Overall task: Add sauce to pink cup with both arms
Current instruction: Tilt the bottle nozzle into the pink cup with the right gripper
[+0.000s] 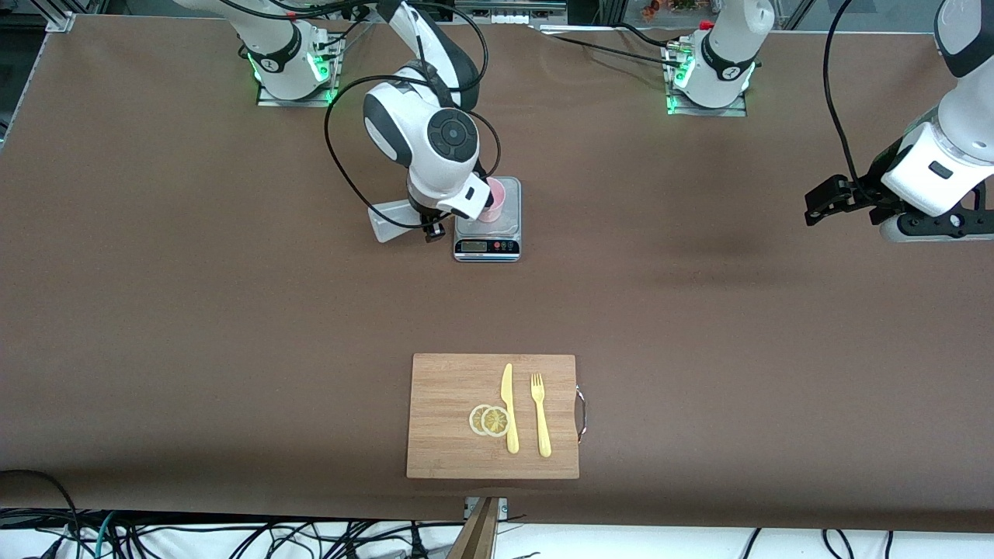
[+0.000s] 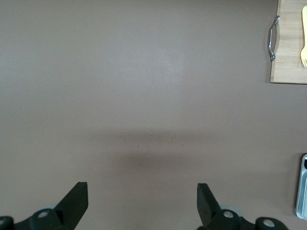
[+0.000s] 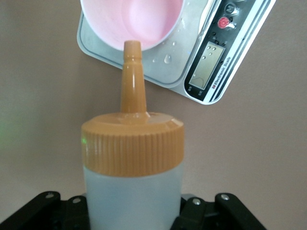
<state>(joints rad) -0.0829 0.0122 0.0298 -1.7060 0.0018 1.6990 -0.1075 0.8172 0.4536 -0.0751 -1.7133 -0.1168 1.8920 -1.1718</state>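
The pink cup (image 1: 495, 199) stands on a small kitchen scale (image 1: 487, 247) in the middle of the table. My right gripper (image 1: 429, 226) is shut on the sauce bottle (image 1: 390, 220), whitish with an orange nozzle cap, and holds it tipped on its side beside the scale. In the right wrist view the bottle (image 3: 132, 194) fills my right gripper (image 3: 133, 213), and the nozzle tip (image 3: 133, 46) sits at the rim of the cup (image 3: 132, 19). My left gripper (image 1: 813, 206) waits open and empty over bare table at the left arm's end; its fingers (image 2: 76, 197) stand wide apart.
A wooden cutting board (image 1: 492, 415) with a yellow knife (image 1: 509, 407), a yellow fork (image 1: 540, 414) and lemon slices (image 1: 489, 420) lies nearer to the front camera than the scale. Droplets lie on the scale's plate (image 3: 165, 60).
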